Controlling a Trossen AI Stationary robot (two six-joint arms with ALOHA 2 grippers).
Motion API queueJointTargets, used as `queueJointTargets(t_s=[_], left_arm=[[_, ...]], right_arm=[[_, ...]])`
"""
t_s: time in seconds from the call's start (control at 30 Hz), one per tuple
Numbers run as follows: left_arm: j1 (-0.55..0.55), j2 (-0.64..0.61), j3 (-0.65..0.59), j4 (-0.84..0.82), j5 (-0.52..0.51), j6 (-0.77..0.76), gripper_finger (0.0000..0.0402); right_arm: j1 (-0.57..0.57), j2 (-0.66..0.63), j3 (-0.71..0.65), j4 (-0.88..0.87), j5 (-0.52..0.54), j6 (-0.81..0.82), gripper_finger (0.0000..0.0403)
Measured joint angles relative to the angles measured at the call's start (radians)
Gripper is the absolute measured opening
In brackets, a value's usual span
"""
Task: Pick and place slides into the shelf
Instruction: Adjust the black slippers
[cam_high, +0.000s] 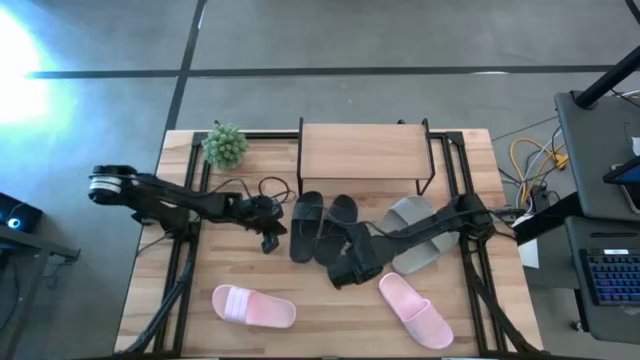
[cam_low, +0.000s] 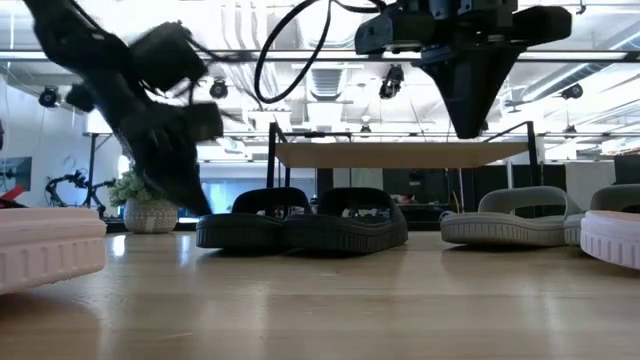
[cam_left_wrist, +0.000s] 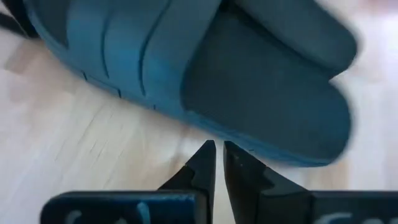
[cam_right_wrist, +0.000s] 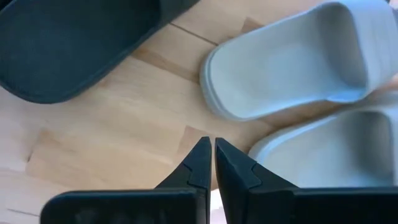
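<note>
From above, the shelf (cam_high: 365, 150) stands at the far middle of the counter (cam_high: 180, 300) with its top board bare, and all six slides lie on the counter in front of it: the black pair (cam_high: 322, 225) side by side at the centre, the grey-white pair (cam_high: 418, 235) just to their right, one pink slide (cam_high: 253, 306) near the front left and the other pink slide (cam_high: 414, 310) near the front right. A small potted plant (cam_high: 225, 145) sits at the far left corner. The left tool (cam_high: 270, 238) hangs just left of the black pair, and the right tool (cam_high: 352, 268) sits between the black and the grey-white slides. At counter height, the black pair (cam_low: 305, 222) rests flat under the shelf (cam_low: 400, 153) line, with both tools above the wood and nothing in either. The left wrist view shows the left tool (cam_left_wrist: 217, 155) pinched shut on nothing, its tips just short of a black slide's sole edge (cam_left_wrist: 236, 81). The right wrist view shows the right tool (cam_right_wrist: 212, 152) likewise closed and empty, over bare wood beside the grey-white slides (cam_right_wrist: 292, 68). These slides look light, with soft, springy foam and a slightly grippy skin; the wide strap, or the sole's side edge, seems the best place to pinch.
</note>
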Motion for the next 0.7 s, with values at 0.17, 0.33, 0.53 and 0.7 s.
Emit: queueJointTargets(t_s=[0.17, 0.33, 0.53, 0.7], left_arm=[[0.008, 0.108, 0.049, -0.005, 0.01, 0.023, 0.0018], [0.01, 0.159, 0.112, 0.004, 0.028, 0.072, 0.0018], [0.035, 0.213, 0.168, 0.02, 0.018, 0.089, 0.0018], [0.041, 0.215, 0.18, -0.038, 0.017, 0.093, 0.0018]], right_arm=[[0.016, 0.0, 0.0, -0.003, -0.012, 0.027, 0.0013], [0.018, 0.0, 0.0, -0.007, -0.012, 0.039, 0.0013], [0.018, 0.0, -0.001, -0.018, -0.008, 0.053, 0.0013], [0.035, 0.0, -0.001, -0.021, -0.039, 0.0, 0.0013]])
